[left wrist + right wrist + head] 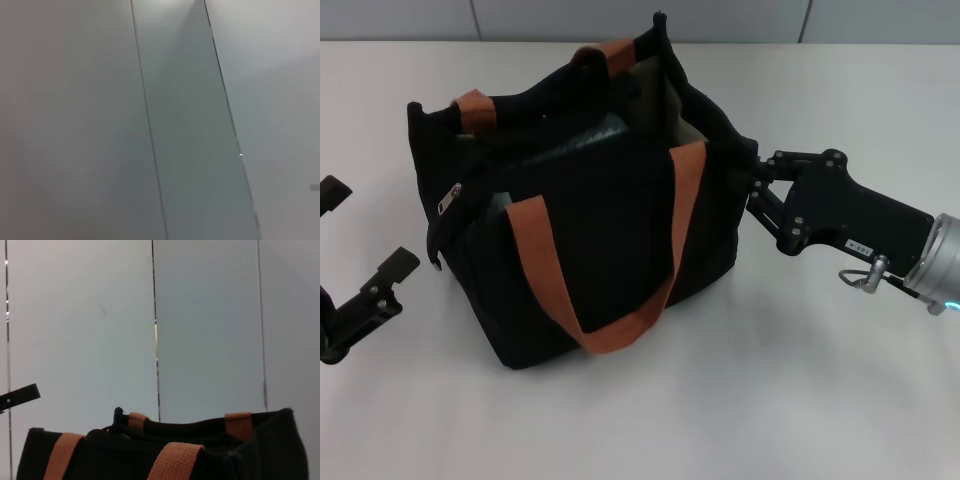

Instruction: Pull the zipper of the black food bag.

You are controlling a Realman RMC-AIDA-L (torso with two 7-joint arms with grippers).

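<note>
One hand (752, 178) against black food bag (610, 250)

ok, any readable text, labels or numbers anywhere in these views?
Small white sticker on the right claw's black housing: dark marks, too small to read.
Black food bag: no print or logo visible.
Zipper tab: no marking legible.
Left claw: none.
Both wrist views: no text.

The right gripper (752, 185), at centre right of the head view, meets the black food bag (590, 240), its fingertips hidden by fabric. The left gripper (360, 230) is cut by the frame's left edge. The zipper (449, 198) appears tiny, detail unclear.
</note>
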